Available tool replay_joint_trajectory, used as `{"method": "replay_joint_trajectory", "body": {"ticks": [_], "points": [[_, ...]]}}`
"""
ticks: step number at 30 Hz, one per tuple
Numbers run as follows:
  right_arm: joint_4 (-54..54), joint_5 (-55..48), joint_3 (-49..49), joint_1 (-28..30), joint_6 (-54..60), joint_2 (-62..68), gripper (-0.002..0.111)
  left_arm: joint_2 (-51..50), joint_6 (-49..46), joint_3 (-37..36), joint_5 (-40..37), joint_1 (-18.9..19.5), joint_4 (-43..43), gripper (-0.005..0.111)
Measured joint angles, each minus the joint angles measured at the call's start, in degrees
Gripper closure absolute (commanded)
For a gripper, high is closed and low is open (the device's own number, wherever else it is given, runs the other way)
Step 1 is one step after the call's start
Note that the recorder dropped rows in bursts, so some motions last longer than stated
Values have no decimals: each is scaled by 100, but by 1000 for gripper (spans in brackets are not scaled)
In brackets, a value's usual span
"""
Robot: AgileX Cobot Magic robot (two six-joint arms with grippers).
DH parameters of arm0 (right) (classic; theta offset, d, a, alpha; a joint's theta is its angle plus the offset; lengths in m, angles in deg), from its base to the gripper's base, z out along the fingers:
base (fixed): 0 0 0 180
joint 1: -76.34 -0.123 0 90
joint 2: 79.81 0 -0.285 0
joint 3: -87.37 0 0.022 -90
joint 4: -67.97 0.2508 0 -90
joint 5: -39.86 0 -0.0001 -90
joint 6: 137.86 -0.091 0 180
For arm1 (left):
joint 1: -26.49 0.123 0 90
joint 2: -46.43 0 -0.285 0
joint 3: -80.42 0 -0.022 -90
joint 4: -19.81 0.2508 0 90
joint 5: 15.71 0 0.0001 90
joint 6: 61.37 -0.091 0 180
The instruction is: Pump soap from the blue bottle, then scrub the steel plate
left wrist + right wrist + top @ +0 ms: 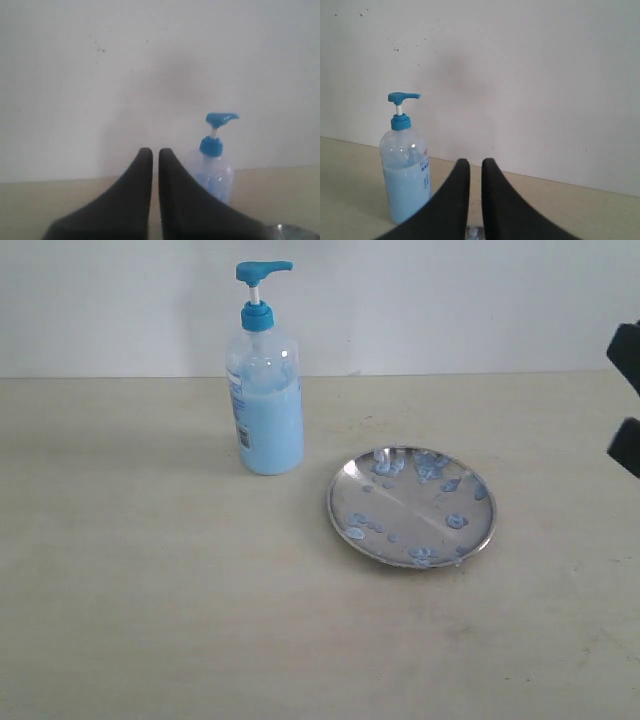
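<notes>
Left gripper (155, 156): jaws nearly together, empty; blue bottle (212, 172) stands beyond the tips, apart.
Right gripper (476, 165): narrow slit, empty; bottle likewise apart.
Steel plate (408, 508): near bottle, not touching.

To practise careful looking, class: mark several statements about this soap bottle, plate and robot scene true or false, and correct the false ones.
1. The tall clear plastic bottle with a blue pump head stands upright. True.
2. The round shiny steel plate is spotless. False: pale blue soap blobs dot it.
3. The bottle stands on the plate. False: it stands beside the plate on the beige table, apart from it.
4. Light blue liquid fills over half the bottle. True.
5. The left tool grips the pump head. False: it is shut on nothing, away from the bottle.
</notes>
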Motion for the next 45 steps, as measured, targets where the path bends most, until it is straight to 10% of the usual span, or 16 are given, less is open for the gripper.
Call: {"method": "replay_joint_trajectory", "body": {"ticks": [7, 15, 25, 39, 45], "points": [[-395, -257, -1460, 0, -500, 2233, 109, 52, -271, -774, -195, 108, -238, 102], [-2276, -3597, -3855, -592, -1928, 4659, 109, 61, -380, -1295, -773, 108, -238, 102], [42, -5453, -4386, -1316, 728, 5156, 109, 61, -383, -1845, -568, 108, -581, 102], [276, -5220, -4386, -1316, 985, 5166, 109, 151, -383, -1978, -636, 108, -651, 102], [276, -4551, -4398, -1316, 1040, 5166, 109, 2657, -394, -1987, -911, 846, -590, 102]]}}
